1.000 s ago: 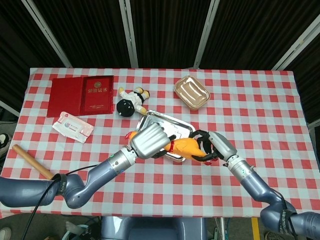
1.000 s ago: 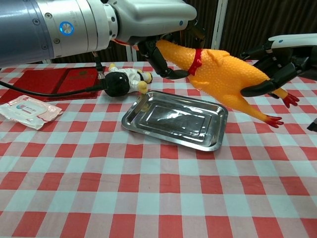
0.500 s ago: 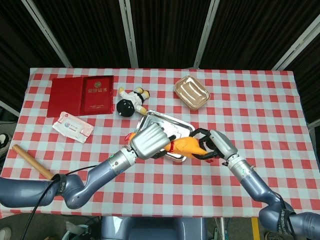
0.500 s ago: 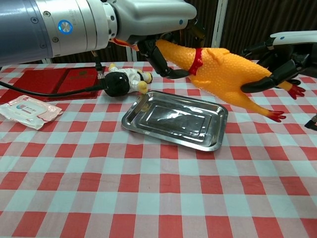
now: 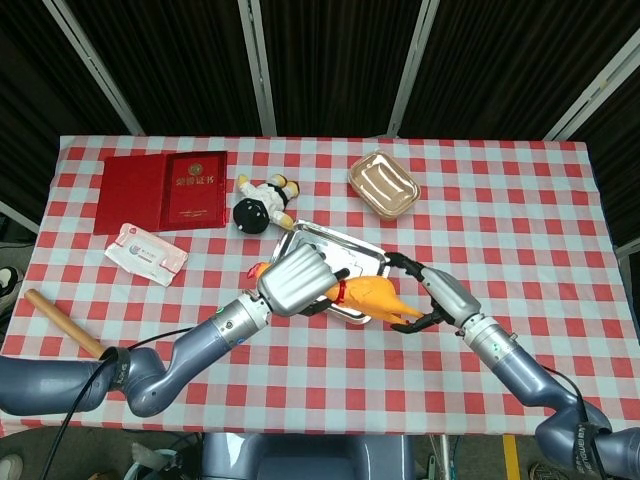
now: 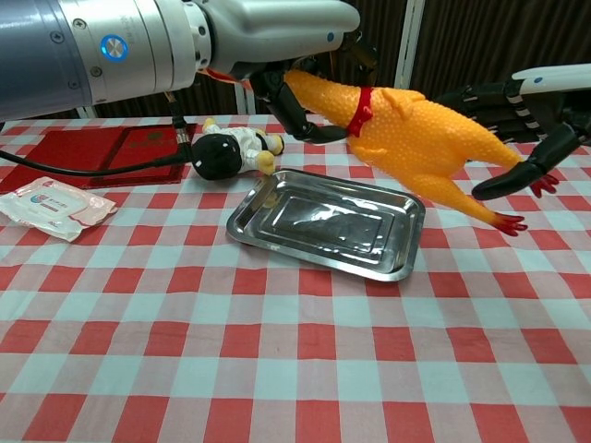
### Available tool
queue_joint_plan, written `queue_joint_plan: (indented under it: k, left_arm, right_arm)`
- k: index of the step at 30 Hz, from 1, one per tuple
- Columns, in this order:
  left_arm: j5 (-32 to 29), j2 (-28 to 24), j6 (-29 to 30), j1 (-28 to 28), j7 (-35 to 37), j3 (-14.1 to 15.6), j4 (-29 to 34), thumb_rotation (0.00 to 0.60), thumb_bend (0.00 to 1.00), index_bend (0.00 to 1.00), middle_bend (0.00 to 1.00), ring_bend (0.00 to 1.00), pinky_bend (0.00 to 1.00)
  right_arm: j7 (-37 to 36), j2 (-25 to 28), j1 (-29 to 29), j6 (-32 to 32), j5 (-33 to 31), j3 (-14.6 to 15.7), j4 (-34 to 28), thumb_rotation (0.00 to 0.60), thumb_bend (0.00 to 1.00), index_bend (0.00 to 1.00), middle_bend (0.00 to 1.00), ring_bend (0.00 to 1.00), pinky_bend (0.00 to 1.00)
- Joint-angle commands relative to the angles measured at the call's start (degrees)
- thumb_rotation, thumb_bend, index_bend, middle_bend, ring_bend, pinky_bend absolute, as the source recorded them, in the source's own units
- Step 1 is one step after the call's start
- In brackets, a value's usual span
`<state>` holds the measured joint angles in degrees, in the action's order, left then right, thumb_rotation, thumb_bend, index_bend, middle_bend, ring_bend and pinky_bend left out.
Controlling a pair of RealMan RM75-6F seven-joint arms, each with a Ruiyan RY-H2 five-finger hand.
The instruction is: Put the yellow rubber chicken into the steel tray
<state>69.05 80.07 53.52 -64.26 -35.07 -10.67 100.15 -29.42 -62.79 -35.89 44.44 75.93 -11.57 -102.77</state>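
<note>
My left hand grips the yellow rubber chicken by its neck and holds it in the air, tilted, over the near right part of the steel tray. In the chest view the chicken hangs clear above the tray, its red feet pointing right, and the left hand's dark fingers wrap its neck. My right hand sits just right of the chicken's tail with its fingers spread and nothing in them; the chest view shows the same hand apart from the body.
A black and white doll lies just beyond the tray. An open red booklet and a white packet are at the left, a wooden stick at the near left edge, a plastic box at the back.
My right hand has opened, let go of the chicken's rear and drawn away to the right. The left hand still holds the neck, and the chicken has barely moved.
</note>
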Motion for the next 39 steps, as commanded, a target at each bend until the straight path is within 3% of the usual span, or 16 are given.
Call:
queue_joint_plan:
  k: [1, 11, 21, 31, 39]
  left_arm:
    - [0.8, 0.0, 0.3, 0.3, 0.7, 0.1, -0.3, 0.6, 0.75, 0.64, 0.73, 0.65, 0.69]
    - [4.6, -0.3, 1.9, 2.5, 4.5, 1.7, -1.9, 0.6, 0.75, 0.64, 0.73, 0.65, 0.69]
    - [7.0, 4.5, 2.7, 5.8, 14.9, 3.3, -16.8, 0.6, 0.74, 0.63, 0.72, 0.64, 0.69]
    - [10.6, 12.1, 1.6, 6.0, 27.0, 3.6, -32.0, 0.6, 0.66, 0.61, 0.69, 0.6, 0.59]
    - [10.1, 16.6, -1.1, 5.3, 28.4, 3.1, -37.2, 0.6, 0.58, 0.58, 0.66, 0.58, 0.54]
  right_arm:
    - [-1.0, 0.8, 0.4, 0.6, 1.5, 0.4, 0.5, 0.6, 0.08, 0.0, 0.0, 0.01, 0.06]
    - [-0.2, 2.1, 2.7, 5.1, 2.3, 1.0, 3.2, 0.6, 0.08, 0.0, 0.0, 0.0, 0.06]
    - [-2.1, 3.5, 6.4, 11.0, 1.9, 0.9, 5.7, 0.6, 0.08, 0.0, 0.0, 0.0, 0.06]
    - [-4.0, 3.0, 7.1, 11.5, 2.5, 1.4, 7.6, 0.6, 0.08, 0.0, 0.0, 0.0, 0.06]
    - [-4.2, 3.3, 7.2, 10.9, 1.5, 1.3, 7.4, 0.6, 0.08, 0.0, 0.0, 0.0, 0.06]
